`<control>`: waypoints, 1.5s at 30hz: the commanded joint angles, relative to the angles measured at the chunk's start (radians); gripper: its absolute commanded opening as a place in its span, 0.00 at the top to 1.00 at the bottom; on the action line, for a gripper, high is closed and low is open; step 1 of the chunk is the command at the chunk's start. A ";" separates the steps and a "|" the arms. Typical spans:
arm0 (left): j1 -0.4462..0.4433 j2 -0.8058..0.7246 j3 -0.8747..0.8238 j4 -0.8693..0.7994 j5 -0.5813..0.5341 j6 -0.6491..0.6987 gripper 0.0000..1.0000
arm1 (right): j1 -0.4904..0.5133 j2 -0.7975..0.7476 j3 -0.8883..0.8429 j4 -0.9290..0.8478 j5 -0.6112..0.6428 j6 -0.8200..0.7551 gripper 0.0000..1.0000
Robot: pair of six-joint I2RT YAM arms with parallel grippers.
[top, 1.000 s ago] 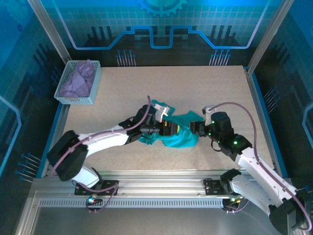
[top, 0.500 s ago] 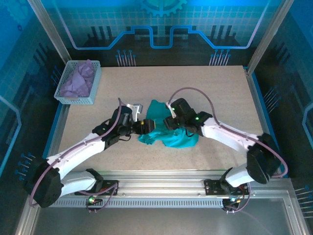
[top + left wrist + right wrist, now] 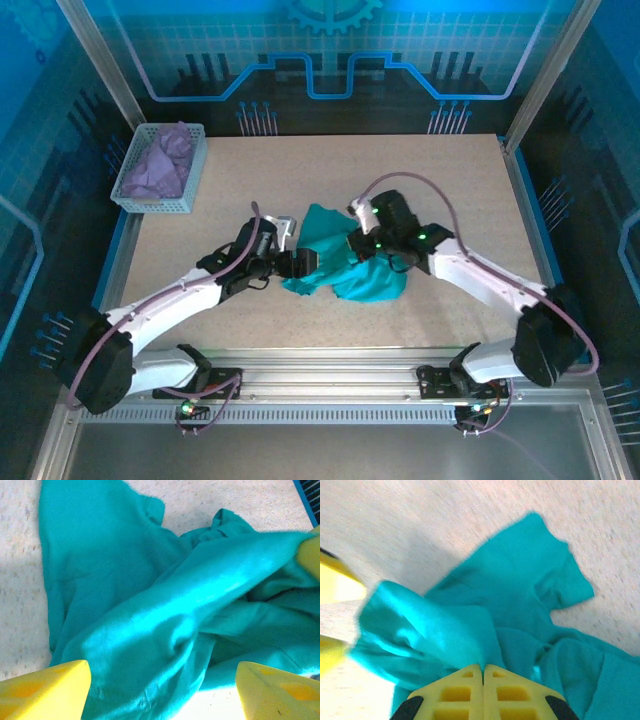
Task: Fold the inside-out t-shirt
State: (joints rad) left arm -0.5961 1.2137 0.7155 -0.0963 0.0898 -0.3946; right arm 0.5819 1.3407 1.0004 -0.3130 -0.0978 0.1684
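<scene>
Crumpled teal t-shirt [image 3: 345, 268], right gripper [image 3: 483, 667] pinching it, left gripper [image 3: 160, 680] spread wide

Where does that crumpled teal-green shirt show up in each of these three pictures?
Top external: teal-green fabric t-shirt, crumpled, mid-picture.
Left wrist: across the centre, reaching the right edge.
Right wrist: centre to lower right.
Shared landmark: speckled beige tabletop around it.

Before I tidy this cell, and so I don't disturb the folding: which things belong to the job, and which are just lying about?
Part of the job:
- teal t-shirt, crumpled on the table
- left gripper, open at the shirt
- right gripper, shut on the shirt

Lying about:
- basket at the far left
- lavender cloth inside it
</scene>
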 commanded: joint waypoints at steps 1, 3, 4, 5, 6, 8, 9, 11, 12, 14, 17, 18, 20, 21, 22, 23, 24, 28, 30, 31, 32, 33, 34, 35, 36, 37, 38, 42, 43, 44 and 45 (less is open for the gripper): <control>-0.049 -0.052 -0.003 0.123 -0.071 0.186 0.23 | -0.060 -0.058 0.002 0.050 -0.285 -0.049 1.00; -0.074 -0.042 0.018 0.126 -0.130 0.268 0.23 | -0.088 -0.069 0.005 0.035 -0.351 -0.069 1.00; -0.082 -0.035 0.031 0.123 -0.160 0.307 0.23 | -0.100 -0.071 0.007 0.026 -0.386 -0.079 1.00; -0.088 -0.028 0.043 0.123 -0.176 0.341 0.22 | -0.111 -0.071 0.011 0.018 -0.409 -0.085 1.00; -0.094 -0.022 0.050 0.125 -0.188 0.364 0.22 | -0.117 -0.070 0.013 0.008 -0.421 -0.093 1.00; -0.101 -0.004 0.073 0.122 -0.192 0.410 0.19 | -0.129 -0.068 0.018 -0.005 -0.447 -0.109 1.00; -0.105 0.008 0.083 0.119 -0.193 0.427 0.19 | -0.131 -0.067 0.019 -0.005 -0.458 -0.113 1.00; -0.115 0.043 0.112 0.109 -0.182 0.459 0.18 | -0.139 -0.068 0.018 -0.002 -0.487 -0.122 1.00; -0.118 0.063 0.125 0.108 -0.175 0.468 0.18 | -0.140 -0.065 0.019 0.003 -0.500 -0.126 1.00; -0.119 0.113 0.161 0.101 -0.153 0.482 0.19 | -0.143 -0.060 0.021 0.003 -0.525 -0.135 1.00; -0.118 0.184 0.215 0.093 -0.103 0.488 0.30 | -0.152 -0.057 0.018 0.006 -0.559 -0.142 1.00; -0.117 0.204 0.236 0.086 -0.094 0.476 0.40 | -0.159 -0.060 0.013 0.008 -0.562 -0.139 1.00; -0.108 0.245 0.311 0.003 -0.062 0.412 0.67 | -0.186 -0.072 0.000 0.009 -0.501 -0.084 1.00; -0.099 0.254 0.343 -0.040 -0.007 0.381 0.86 | -0.206 -0.073 0.001 -0.009 -0.408 -0.015 1.00; -0.088 0.255 0.372 -0.080 0.055 0.327 1.00 | -0.236 -0.069 0.013 -0.063 -0.262 0.072 0.91; -0.080 0.248 0.389 -0.111 0.106 0.260 1.00 | -0.254 -0.071 0.018 -0.111 -0.154 0.103 0.85; -0.074 0.233 0.396 -0.127 0.158 0.203 1.00 | -0.244 -0.086 0.007 -0.119 -0.085 0.109 0.76; -0.073 0.160 0.374 -0.151 0.320 -0.014 1.00 | -0.131 -0.210 -0.077 -0.054 0.106 0.060 0.52; -0.073 0.131 0.366 -0.178 0.330 -0.058 1.00 | -0.068 -0.270 -0.107 -0.027 0.115 -0.018 0.46; -0.072 0.121 0.371 -0.202 0.322 -0.065 1.00 | -0.036 -0.305 -0.115 -0.004 0.108 -0.046 0.43; -0.072 0.114 0.379 -0.227 0.314 -0.062 1.00 | -0.005 -0.337 -0.158 0.017 0.090 -0.074 0.41; -0.073 0.110 0.390 -0.252 0.304 -0.059 1.00 | 0.017 -0.359 -0.178 0.037 0.066 -0.094 0.39; -0.072 0.107 0.402 -0.274 0.293 -0.059 1.00 | 0.048 -0.381 -0.200 0.056 0.058 -0.107 0.34; -0.070 0.106 0.415 -0.296 0.284 -0.059 1.00 | 0.077 -0.396 -0.216 0.068 0.059 -0.114 0.28; -0.071 0.105 0.426 -0.310 0.280 -0.059 1.00 | 0.102 -0.401 -0.228 0.076 0.058 -0.120 0.26; -0.073 0.104 0.437 -0.324 0.278 -0.061 1.00 | 0.130 -0.401 -0.238 0.085 0.071 -0.121 0.24; -0.072 0.105 0.450 -0.340 0.273 -0.061 1.00 | 0.162 -0.396 -0.245 0.094 0.090 -0.122 0.22; -0.071 0.107 0.480 -0.387 0.241 -0.060 1.00 | 0.269 -0.351 -0.270 0.165 0.149 -0.099 0.19; -0.070 0.108 0.486 -0.393 0.238 -0.059 1.00 | 0.290 -0.332 -0.282 0.200 0.147 -0.085 0.19; -0.070 0.110 0.490 -0.397 0.237 -0.060 1.00 | 0.310 -0.311 -0.288 0.229 0.158 -0.071 0.19; -0.070 0.110 0.494 -0.402 0.231 -0.059 1.00 | 0.327 -0.290 -0.291 0.246 0.174 -0.062 0.20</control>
State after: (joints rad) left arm -0.6693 1.3399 1.1690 -0.4458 0.3340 -0.4393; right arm 0.8669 1.0126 0.7307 -0.1776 0.0189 0.0814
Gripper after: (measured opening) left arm 0.061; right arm 0.806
